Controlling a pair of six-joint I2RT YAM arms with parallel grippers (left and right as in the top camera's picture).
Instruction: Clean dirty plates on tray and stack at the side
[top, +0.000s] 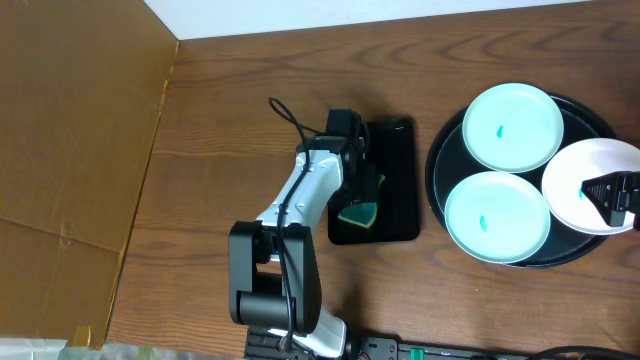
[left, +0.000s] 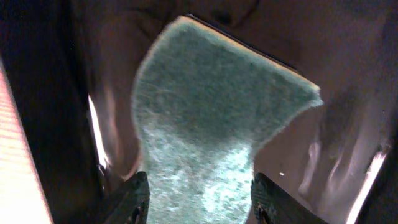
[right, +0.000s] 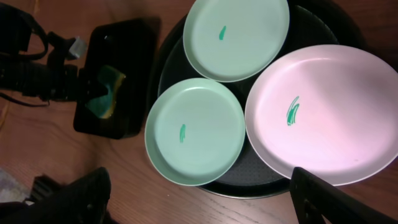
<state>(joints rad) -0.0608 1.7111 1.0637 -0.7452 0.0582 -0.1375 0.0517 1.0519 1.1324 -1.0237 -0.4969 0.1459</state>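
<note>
Brown wooden table, with a cardboard sheet lying over its left side. We see the round black tray at the right with all three plates on it. The far mint plate and the near mint plate sit side by side, almost touching, and the near one's edge reaches over the tray's rim. The white plate sits on the tray's right side, crowding both mint ones. Each plate has a teal smear near its centre; none is stacked yet.

Left of the round tray, apart from it, is a rectangular black tray. The left gripper is down over its near end, fingers against both sides of the green sponge. We read it as pinching the sponge, which narrows where the fingers meet it. The sponge stands tilted, its yellow edge showing in the right wrist view, and we can't tell whether it touches the tray floor.

The right gripper hangs over the white plate in the overhead view, jaws spread wide, nothing between them, with the plates in view below it.
</note>
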